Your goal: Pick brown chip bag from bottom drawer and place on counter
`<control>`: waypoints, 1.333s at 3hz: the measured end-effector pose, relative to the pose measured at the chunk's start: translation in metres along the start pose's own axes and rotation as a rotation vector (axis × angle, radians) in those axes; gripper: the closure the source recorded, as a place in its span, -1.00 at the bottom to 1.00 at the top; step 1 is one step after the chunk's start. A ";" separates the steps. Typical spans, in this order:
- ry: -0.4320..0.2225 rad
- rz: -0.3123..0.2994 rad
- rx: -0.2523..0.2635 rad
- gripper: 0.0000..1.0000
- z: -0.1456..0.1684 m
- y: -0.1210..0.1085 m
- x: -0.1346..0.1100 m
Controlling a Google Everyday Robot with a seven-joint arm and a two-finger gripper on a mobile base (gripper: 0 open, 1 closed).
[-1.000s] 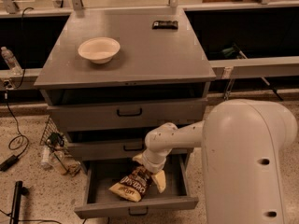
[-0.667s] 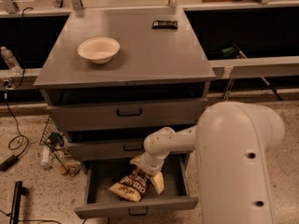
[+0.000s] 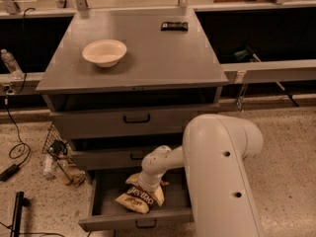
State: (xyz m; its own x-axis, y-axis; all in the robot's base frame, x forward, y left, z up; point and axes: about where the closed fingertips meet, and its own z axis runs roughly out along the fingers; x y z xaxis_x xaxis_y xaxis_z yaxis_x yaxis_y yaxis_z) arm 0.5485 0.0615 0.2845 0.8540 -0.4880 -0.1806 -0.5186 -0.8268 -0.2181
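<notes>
Inside the pulled-out, wide grey metal bottom drawer [image 3: 133,222], near its middle, the crinkly dark brown and cream-yellow chip bag [image 3: 134,200] is seen lying flat. The white two-finger gripper [image 3: 147,185] is positioned in the drawer at the bag's rear edge; it is open, not clamped. Grasping is judged to be the step in hand. Next, a secure hold must be ensured and the bag raised to the flat grey counter [image 3: 163,58] above the drawer.
</notes>
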 end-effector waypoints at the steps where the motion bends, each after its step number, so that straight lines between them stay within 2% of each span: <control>1: 0.054 -0.085 0.025 -1.00 0.025 -0.011 0.005; 2: 0.127 -0.089 0.053 -1.00 0.039 -0.019 0.023; 3: 0.160 -0.067 0.070 -1.00 0.055 -0.024 0.038; 4: 0.149 -0.045 0.060 -1.00 0.085 -0.022 0.041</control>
State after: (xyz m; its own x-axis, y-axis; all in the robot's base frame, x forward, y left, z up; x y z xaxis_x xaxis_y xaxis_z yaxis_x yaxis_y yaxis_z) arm 0.5909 0.0832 0.2002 0.8709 -0.4908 -0.0258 -0.4775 -0.8326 -0.2806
